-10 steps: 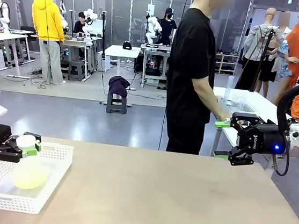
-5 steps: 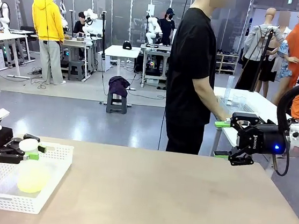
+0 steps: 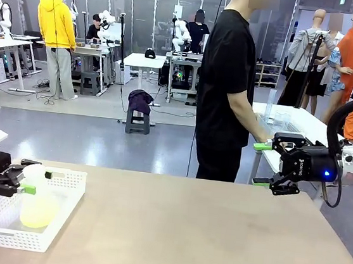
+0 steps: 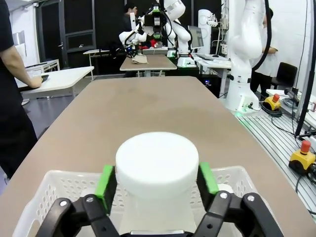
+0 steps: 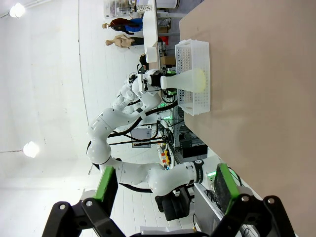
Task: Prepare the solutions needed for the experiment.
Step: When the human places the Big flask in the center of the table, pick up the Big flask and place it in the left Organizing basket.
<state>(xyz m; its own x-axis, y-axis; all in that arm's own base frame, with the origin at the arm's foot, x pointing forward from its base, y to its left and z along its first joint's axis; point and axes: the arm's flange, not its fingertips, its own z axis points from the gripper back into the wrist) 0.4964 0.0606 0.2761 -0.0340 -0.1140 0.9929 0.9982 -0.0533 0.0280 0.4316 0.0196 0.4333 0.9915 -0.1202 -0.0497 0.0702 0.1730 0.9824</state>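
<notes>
A see-through conical flask (image 3: 38, 205) holding the pale yellow solution (image 3: 38, 213) stands in a white mesh basket (image 3: 58, 220) at the table's left. Its white round cap (image 4: 157, 165) sits between the green pads (image 4: 104, 180) of my left gripper (image 3: 38, 181), which is open with the pads just off the cap's sides. My right gripper (image 3: 267, 164) hangs open and empty above the table's far right edge. In the right wrist view the flask (image 5: 191, 79) and basket (image 5: 193, 103) lie far off, beyond my right gripper (image 5: 165, 185).
The tan table (image 3: 203, 237) stretches bare between basket and right arm. A person in black (image 3: 226, 87) stands beyond the far edge, hand (image 3: 262, 134) on a white side table (image 3: 292, 123) carrying clear labware.
The left gripper's pads have spread apart from the cap and the gripper has drawn slightly back to the left. The flask has settled lower in the basket. The right arm has not moved.
</notes>
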